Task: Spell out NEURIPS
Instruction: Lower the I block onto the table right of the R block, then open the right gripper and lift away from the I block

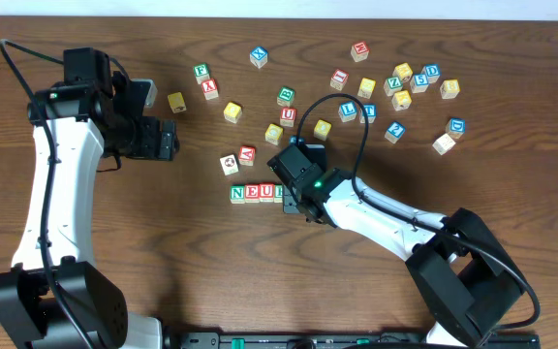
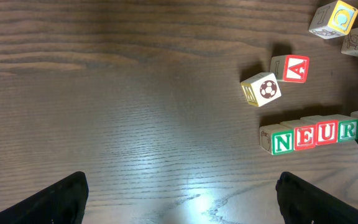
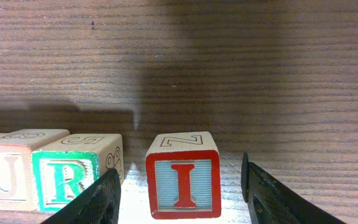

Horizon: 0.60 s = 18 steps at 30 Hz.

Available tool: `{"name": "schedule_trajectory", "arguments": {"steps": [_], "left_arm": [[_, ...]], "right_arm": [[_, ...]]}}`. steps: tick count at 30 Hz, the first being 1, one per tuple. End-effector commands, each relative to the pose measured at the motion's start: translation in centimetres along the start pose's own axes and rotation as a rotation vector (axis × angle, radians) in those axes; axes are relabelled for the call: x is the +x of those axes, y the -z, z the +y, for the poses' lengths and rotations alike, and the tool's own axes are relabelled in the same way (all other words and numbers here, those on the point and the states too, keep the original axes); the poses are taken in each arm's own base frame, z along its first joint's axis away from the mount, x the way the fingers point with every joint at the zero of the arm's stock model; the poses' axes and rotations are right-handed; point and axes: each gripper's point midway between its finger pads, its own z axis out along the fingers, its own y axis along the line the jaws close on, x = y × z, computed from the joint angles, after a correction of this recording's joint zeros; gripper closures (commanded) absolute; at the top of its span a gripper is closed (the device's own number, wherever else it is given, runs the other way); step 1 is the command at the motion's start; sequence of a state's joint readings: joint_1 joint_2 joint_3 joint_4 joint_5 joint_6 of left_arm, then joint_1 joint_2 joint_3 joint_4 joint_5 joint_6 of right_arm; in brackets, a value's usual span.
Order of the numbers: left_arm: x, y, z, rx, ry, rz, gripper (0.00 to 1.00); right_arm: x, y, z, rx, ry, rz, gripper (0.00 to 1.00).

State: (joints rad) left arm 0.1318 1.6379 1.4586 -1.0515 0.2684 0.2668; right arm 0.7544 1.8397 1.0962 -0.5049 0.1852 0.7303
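Four blocks (image 2: 314, 134) are spelling NEUR, I block (image 3: 183, 183) sitting just beside R.
Right gripper (image 3: 180, 188) is straddling it, fingers spread clear; left gripper (image 2: 182, 194) is gaping.

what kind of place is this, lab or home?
Likely a robot lab bench, not a home: a left arm and right arm mounted at a wood-grain table, scattered letter cubes, and a lined-up NEUR row.
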Motion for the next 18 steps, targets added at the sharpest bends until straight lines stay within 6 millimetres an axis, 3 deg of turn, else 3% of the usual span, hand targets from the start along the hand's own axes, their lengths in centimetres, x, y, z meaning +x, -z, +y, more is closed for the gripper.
{"name": "schedule_trajectory", "arguments": {"steps": [1, 18], "left_arm": [[-0.58, 0.98, -0.31, 0.005, -0.019, -0.031, 0.05], [-0.58, 0.98, -0.31, 0.005, -0.019, -0.031, 0.05]], "right_arm": [[0.27, -0.35, -0.42, 0.028, 0.003, -0.006, 0.42], [-0.26, -0.08, -1.19, 0.069, 0.005, -0.037, 0.43]]}}
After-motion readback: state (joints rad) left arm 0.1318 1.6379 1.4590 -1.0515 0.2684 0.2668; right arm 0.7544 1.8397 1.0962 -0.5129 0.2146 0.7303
